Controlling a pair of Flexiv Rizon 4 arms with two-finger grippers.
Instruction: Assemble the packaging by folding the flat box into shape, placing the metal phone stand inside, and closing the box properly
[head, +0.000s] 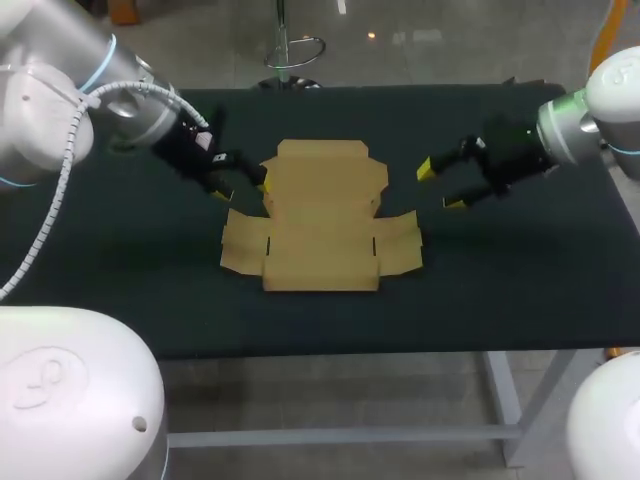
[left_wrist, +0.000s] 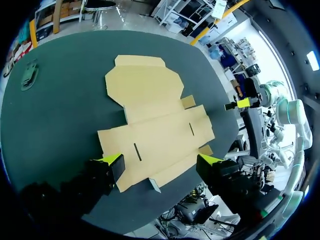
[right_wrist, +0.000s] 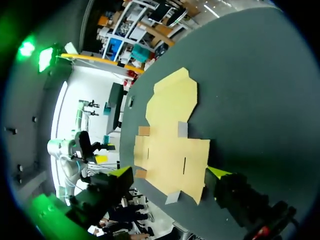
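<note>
Your flat cardboard box is lying unfolded at the middle of the tabletop, with your left gripper hovering just beside its far left edge and your right gripper hanging off its right side, both gaping wide and holding nothing.

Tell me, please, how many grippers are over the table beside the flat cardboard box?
2. The left gripper is open at the left edge of the flat box; the right gripper is open, apart from its right side. None appears hidden.

A dark, matte tabletop spreads wide on a pale grey metal frame.
</note>
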